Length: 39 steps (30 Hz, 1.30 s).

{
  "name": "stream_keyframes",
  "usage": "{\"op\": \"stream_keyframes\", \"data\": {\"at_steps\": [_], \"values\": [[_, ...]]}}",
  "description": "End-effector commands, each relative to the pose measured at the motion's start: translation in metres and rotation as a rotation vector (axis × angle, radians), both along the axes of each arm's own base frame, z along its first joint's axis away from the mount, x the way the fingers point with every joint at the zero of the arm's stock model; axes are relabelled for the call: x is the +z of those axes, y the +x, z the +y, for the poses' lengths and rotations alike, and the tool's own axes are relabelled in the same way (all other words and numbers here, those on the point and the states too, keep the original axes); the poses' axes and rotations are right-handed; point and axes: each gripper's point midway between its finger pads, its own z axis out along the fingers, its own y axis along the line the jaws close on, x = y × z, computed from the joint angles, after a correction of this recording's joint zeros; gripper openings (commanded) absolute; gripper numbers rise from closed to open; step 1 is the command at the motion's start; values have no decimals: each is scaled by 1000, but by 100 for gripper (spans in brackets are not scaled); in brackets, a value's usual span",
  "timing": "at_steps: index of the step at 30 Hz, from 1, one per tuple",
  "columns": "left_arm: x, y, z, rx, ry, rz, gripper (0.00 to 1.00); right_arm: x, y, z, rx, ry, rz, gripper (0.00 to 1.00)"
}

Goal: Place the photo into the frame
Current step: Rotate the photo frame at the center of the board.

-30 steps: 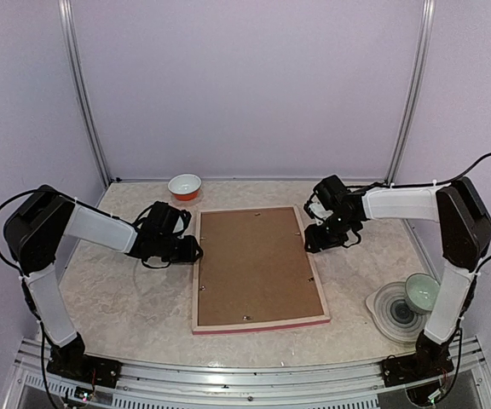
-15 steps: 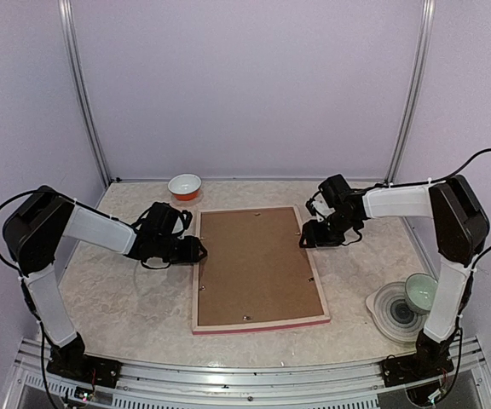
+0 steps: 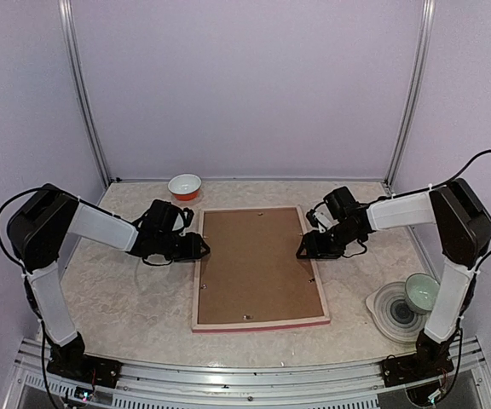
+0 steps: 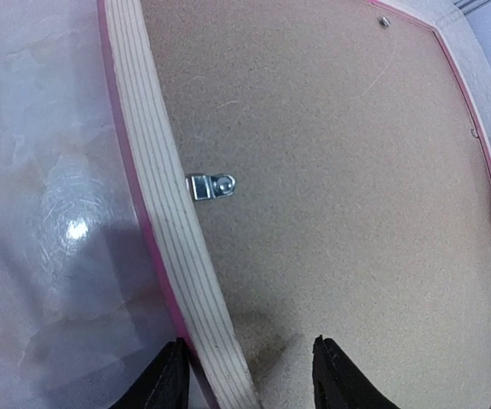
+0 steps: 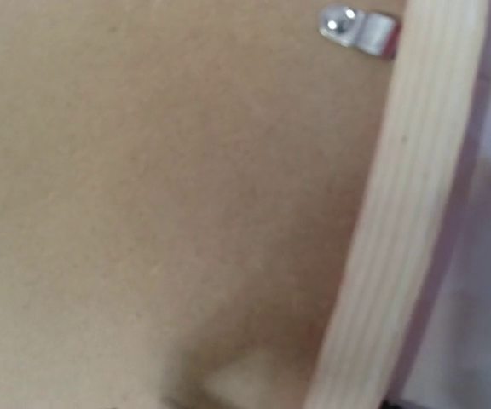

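Note:
The frame [image 3: 197, 294] lies face down in the middle of the table, its pale back rails up and a pink edge along the near side. A brown backing board [image 3: 254, 264] fills it and hides the photo. My left gripper [image 3: 201, 248] is at the left rail and open: in the left wrist view the fingertips [image 4: 174, 379] stand either side of the striped rail [image 4: 156, 170], near a metal clip [image 4: 210, 186]. My right gripper [image 3: 302, 253] hangs over the right rail [image 5: 407, 213], close to another clip [image 5: 358, 28]. Only slivers of its tips show, far apart.
An orange and white bowl [image 3: 185, 186] stands at the back, left of the frame's far edge. A green bowl [image 3: 421, 291] sits on a ringed plate [image 3: 390, 313] at the near right, beside the right arm.
Both grippers have opened wider. The right gripper has slid towards me and left, down to the frame's right rail. The left gripper has edged right onto the left rail.

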Motion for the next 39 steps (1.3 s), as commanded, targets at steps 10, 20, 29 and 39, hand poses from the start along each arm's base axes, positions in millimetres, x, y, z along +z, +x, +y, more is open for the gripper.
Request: {"op": "stream_keyframes", "data": {"at_steps": [10,20,29,39], "values": [[29,47,-56,-56,-91,-49,50,0,-33,-7,-13,70,44,64],[39,87,-89,-75,-154,-88,50,-4,-60,-19,-42,85,68,64],[36,113,-109,-73,-233,-90,49,-2,-69,-43,-112,-5,48,63],[83,110,-46,104,-122,-206,59,41,-29,-87,-251,-92,-78,68]]}}
